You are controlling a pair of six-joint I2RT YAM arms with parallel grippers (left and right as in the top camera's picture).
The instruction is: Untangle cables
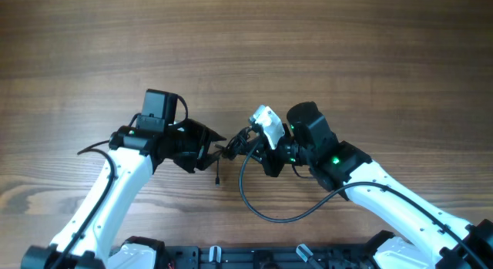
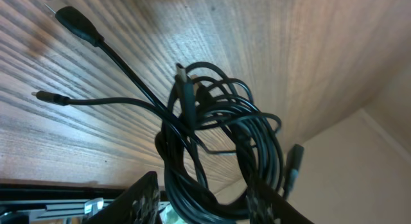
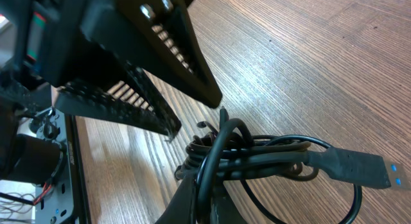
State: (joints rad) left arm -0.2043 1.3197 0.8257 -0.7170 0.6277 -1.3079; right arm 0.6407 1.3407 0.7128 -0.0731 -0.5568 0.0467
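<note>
The cables (image 2: 218,140) were bunched as one knotted coil between the two claws. The left claw (image 2: 202,208) was still part open, with the coil at its fingertips. The right claw (image 3: 202,205) was shut tight on a few strands. Pulling straight apart would likely cinch the knot, or thin strands could slip free. The right arm's own cord (image 1: 254,207) looped just behind its claw and might snag. Bare worktop (image 1: 246,53) lay open beyond both claws, while the rail (image 1: 231,257) crowded the space behind them
</note>
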